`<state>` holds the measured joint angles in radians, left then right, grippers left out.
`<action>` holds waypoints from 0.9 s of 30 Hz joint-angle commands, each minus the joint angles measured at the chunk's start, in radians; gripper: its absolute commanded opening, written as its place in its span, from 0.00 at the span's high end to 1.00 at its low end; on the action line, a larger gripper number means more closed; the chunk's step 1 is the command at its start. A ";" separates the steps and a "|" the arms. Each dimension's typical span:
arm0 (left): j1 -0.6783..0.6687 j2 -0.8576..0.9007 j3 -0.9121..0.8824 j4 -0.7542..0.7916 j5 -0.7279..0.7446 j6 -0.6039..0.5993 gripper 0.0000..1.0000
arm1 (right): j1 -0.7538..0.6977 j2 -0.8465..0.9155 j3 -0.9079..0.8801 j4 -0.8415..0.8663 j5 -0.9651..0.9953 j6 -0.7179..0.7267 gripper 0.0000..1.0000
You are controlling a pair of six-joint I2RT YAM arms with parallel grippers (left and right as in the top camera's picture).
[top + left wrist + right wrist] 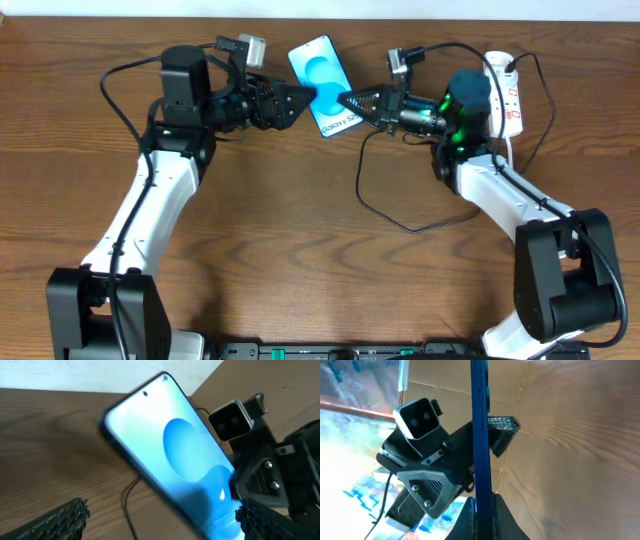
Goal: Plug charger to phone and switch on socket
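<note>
Right jaws tight on phone (pixel 318 70)

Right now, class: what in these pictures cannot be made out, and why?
Phone port: overhead, too small; left wrist, cut off by the bottom edge.
Charger tip: overhead, cable ends pass under the right arm.
Socket switches: overhead, too small, partly covered by that arm.

Dark brown wood-grain table (pixel 300 260); pale wall strip (pixel 100 6) along far edge; possibly cardboard panel (pixel 440 377) beyond.
</note>
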<state>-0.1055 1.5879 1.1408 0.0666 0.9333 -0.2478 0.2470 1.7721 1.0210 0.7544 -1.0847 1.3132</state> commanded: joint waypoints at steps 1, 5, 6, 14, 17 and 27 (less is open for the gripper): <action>-0.023 -0.007 0.002 0.034 -0.036 -0.023 0.02 | 0.035 -0.005 0.012 0.019 0.053 0.044 0.99; -0.032 -0.007 0.002 0.106 -0.033 -0.097 0.02 | 0.060 -0.004 0.012 0.021 0.087 0.043 0.99; -0.032 -0.007 0.002 0.124 -0.029 -0.111 0.02 | 0.065 -0.004 0.012 0.021 0.096 0.043 0.99; -0.032 -0.007 0.002 0.156 0.002 -0.133 0.12 | 0.075 -0.004 0.012 0.023 0.124 0.039 0.99; -0.032 -0.007 0.002 0.156 0.002 -0.134 0.30 | 0.075 -0.004 0.012 0.030 0.126 0.040 0.99; -0.032 -0.007 0.002 0.156 0.001 -0.172 0.71 | 0.075 -0.004 0.012 0.091 0.137 0.062 0.99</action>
<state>-0.1318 1.5879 1.1393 0.2100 0.9077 -0.4042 0.3138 1.7721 1.0210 0.8406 -0.9627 1.3632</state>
